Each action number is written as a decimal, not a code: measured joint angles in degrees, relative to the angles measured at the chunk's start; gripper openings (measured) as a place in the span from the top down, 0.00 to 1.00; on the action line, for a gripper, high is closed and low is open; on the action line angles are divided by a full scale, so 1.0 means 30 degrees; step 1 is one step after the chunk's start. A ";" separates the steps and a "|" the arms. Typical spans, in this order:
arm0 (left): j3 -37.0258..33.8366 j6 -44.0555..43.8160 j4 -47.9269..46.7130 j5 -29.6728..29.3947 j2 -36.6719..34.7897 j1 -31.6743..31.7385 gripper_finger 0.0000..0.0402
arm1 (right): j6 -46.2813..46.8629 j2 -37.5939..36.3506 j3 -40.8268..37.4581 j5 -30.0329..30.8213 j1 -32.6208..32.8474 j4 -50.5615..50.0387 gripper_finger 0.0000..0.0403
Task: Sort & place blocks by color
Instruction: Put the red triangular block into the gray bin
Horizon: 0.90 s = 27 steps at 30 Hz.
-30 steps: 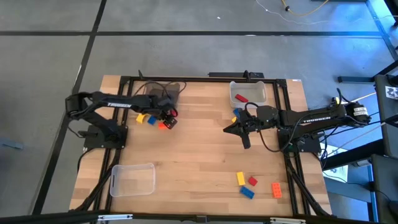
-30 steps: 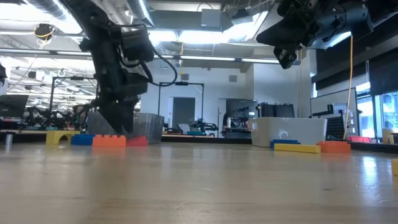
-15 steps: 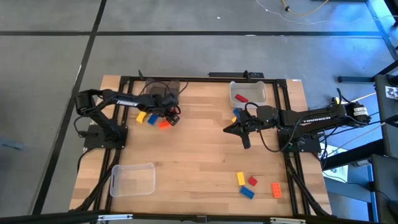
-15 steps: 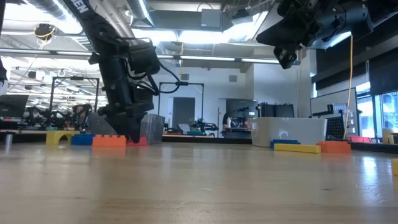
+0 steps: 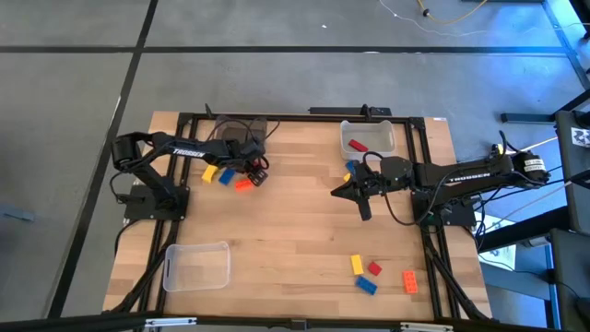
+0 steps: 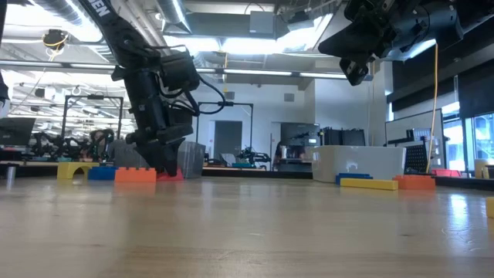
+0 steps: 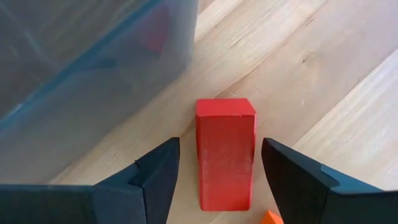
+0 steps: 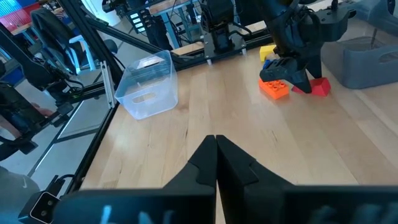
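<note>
On the wooden counter (image 5: 277,231) three plastic bins are seen: a dark translucent bin (image 5: 241,130) at the far left, a clear rectangular bin (image 5: 367,138) at the far right holding one red studded brick (image 5: 358,145), and another clear rectangular bin (image 5: 196,266) at the near left. The left end effector (image 7: 216,163) is lowered to the counter just beside the dark bin, its two dark fingers (image 7: 158,171) spread open on either side of a small red plastic brick (image 7: 225,152), with a gap visible between each finger and the brick. Just beside this brick, three more bricks are counted in the overhead view: one orange brick (image 5: 242,183), one blue brick (image 5: 225,176) and one yellow brick (image 5: 210,172). A second cluster of four lies at the near right of the counter: a yellow brick (image 5: 357,265), a red brick (image 5: 374,268), a blue brick (image 5: 367,285) and an orange brick (image 5: 409,280). Two further bricks, one blue (image 5: 351,165) and one yellow (image 5: 349,176), are partly hidden by the right arm near the far right bin. The right end effector (image 8: 216,149) is held above the counter's middle, well apart from any brick, with its fingers pressed together and nothing between them.
</note>
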 joint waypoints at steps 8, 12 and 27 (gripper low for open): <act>0.0000 -0.0015 0.0095 -0.0916 0.0005 -0.0535 0.46 | -0.0029 0.0000 0.0000 0.0000 -0.0003 0.0007 1.00; 0.0000 -0.0372 0.0168 -0.1026 0.0007 -0.0670 0.46 | -0.0029 0.0000 0.0000 0.0000 0.0000 0.0007 1.00; 0.0000 -0.0481 0.0554 -0.0885 0.0007 -0.0692 0.46 | -0.0029 0.0000 0.0000 0.0000 0.0000 0.0015 1.00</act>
